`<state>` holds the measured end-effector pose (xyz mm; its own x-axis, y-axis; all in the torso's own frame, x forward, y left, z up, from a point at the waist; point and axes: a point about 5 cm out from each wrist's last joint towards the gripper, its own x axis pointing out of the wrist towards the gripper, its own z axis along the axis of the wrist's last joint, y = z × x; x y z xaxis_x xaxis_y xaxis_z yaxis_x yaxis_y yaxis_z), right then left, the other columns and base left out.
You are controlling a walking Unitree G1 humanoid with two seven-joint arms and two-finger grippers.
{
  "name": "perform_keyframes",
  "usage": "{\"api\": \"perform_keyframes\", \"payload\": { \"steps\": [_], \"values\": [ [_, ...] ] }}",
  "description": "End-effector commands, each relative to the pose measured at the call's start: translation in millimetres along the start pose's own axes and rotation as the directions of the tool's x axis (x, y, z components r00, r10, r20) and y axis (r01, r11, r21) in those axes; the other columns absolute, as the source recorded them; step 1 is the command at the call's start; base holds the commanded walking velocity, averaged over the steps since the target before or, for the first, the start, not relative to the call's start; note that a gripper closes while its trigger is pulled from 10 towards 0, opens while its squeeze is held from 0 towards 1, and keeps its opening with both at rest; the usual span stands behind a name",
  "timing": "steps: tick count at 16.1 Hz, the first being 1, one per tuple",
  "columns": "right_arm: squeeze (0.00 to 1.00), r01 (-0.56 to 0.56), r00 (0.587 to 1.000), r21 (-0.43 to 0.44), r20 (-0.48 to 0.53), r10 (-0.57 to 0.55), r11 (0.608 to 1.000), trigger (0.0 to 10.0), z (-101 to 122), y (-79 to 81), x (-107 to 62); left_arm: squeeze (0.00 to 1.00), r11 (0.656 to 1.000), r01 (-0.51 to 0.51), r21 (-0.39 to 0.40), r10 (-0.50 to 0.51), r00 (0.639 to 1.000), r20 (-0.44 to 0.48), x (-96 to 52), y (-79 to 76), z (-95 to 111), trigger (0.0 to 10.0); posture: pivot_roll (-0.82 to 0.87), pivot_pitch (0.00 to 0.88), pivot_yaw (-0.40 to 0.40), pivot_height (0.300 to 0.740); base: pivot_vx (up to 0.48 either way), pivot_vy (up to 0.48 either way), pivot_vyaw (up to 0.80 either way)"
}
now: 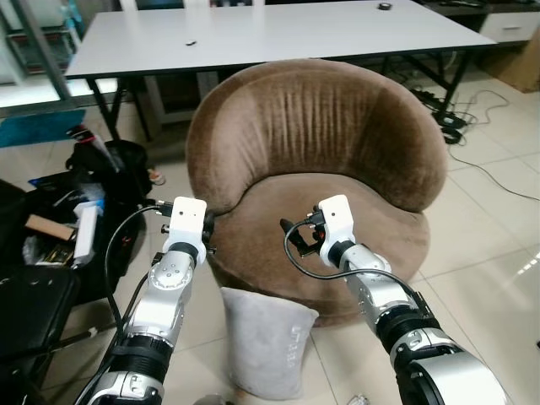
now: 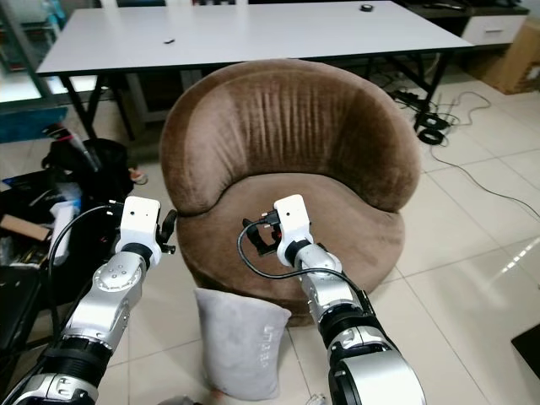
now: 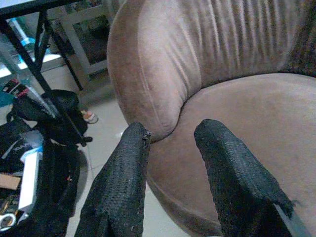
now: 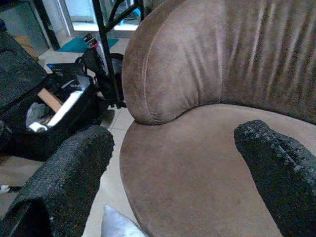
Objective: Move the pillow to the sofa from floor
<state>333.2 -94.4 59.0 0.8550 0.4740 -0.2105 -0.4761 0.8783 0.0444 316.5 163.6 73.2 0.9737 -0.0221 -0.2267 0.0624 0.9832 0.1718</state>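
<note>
A grey pillow (image 1: 266,342) stands on the tiled floor, leaning against the front of the round brown sofa chair (image 1: 337,126). Both arms are raised above the pillow. My left gripper (image 3: 173,131) is open at the sofa's left front edge with nothing between its fingers. My right gripper (image 4: 173,138) is open wide over the front of the seat cushion, also empty. A corner of the pillow (image 4: 116,224) shows below the seat edge in the right wrist view.
A white table (image 1: 278,34) stands behind the sofa. An open black bag (image 1: 67,228) full of loose items lies on the floor at the left. Cables (image 1: 456,118) trail over the tiles at the right.
</note>
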Motion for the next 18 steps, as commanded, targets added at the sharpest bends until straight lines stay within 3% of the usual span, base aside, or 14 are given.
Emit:
{"api": "perform_keyframes", "payload": {
  "steps": [1, 5, 7, 10, 12, 13, 15, 16, 18],
  "values": [
    [0.00, 0.002, 1.000, -0.020, -0.001, -0.002, 1.000, 10.0, 4, -2.9, 1.1, 0.00, 1.000, 0.006, 0.003, -0.006, 1.000, 0.000, 1.2, -0.8, 1, 10.0, 0.01, 0.000, 0.003, 0.740, 0.000, 0.000, 0.00],
    [0.00, 0.022, 1.000, -0.048, 0.020, -0.021, 0.999, 10.0, 9, -11.1, -1.1, 0.00, 1.000, -0.011, -0.019, 0.011, 1.000, 0.001, -0.3, 7.3, 0, 10.0, 0.01, 0.000, 0.001, 0.740, 0.000, 0.000, 0.00],
    [0.00, 0.049, 0.997, -0.062, 0.063, -0.045, 0.997, 10.0, 11, -13.5, -3.6, 0.00, 0.993, -0.032, -0.115, 0.036, 0.999, 0.032, -2.3, 13.6, 2, 10.0, 0.01, 0.000, 0.001, 0.740, 0.000, 0.000, 0.00],
    [0.00, 0.044, 0.995, -0.060, 0.093, -0.038, 0.997, 10.0, 6, -11.9, -9.3, 0.00, 0.986, -0.047, -0.161, 0.061, 0.995, 0.083, -12.4, 21.9, -2, 10.0, 0.02, 0.000, -0.003, 0.740, 0.000, 0.000, 0.00],
    [0.00, 0.044, 0.994, -0.071, 0.105, -0.036, 0.997, 10.0, -8, -13.8, -20.4, 0.00, 0.983, -0.072, -0.171, 0.084, 0.995, 0.062, -26.4, 29.8, -25, 10.0, 0.02, 0.000, -0.005, 0.740, 0.000, 0.000, 0.00],
    [0.00, 0.045, 0.997, -0.028, 0.062, -0.043, 0.999, 10.0, -27, -17.2, -32.1, 0.00, 0.973, -0.083, -0.214, 0.090, 0.996, 0.023, -39.4, 30.8, -46, 10.0, 0.03, 0.000, -0.007, 0.740, 0.000, 0.000, 0.00],
    [0.00, 0.033, 0.999, -0.005, 0.021, -0.033, 0.999, 10.0, -45, -17.4, -45.8, 0.00, 0.951, -0.153, -0.268, 0.150, 0.988, -0.032, -61.1, 35.7, -70, 10.0, 0.03, 0.000, -0.011, 0.740, 0.000, 0.000, 0.00],
    [0.00, 0.033, 0.999, -0.007, -0.002, -0.033, 0.999, 10.0, -50, -16.6, -49.3, 0.00, 0.949, -0.167, -0.269, 0.160, 0.986, -0.047, -68.2, 35.7, -76, 10.0, 0.04, 0.000, -0.012, 0.740, 0.000, 0.000, 0.00],
    [0.00, 0.028, 0.999, -0.024, -0.025, -0.029, 0.999, 10.0, -51, -12.1, -45.9, 0.00, 0.951, -0.165, -0.260, 0.160, 0.986, -0.041, -65.5, 35.1, -74, 10.0, 0.04, 0.000, -0.014, 0.740, 0.000, 0.000, 0.00]
  ]
}}
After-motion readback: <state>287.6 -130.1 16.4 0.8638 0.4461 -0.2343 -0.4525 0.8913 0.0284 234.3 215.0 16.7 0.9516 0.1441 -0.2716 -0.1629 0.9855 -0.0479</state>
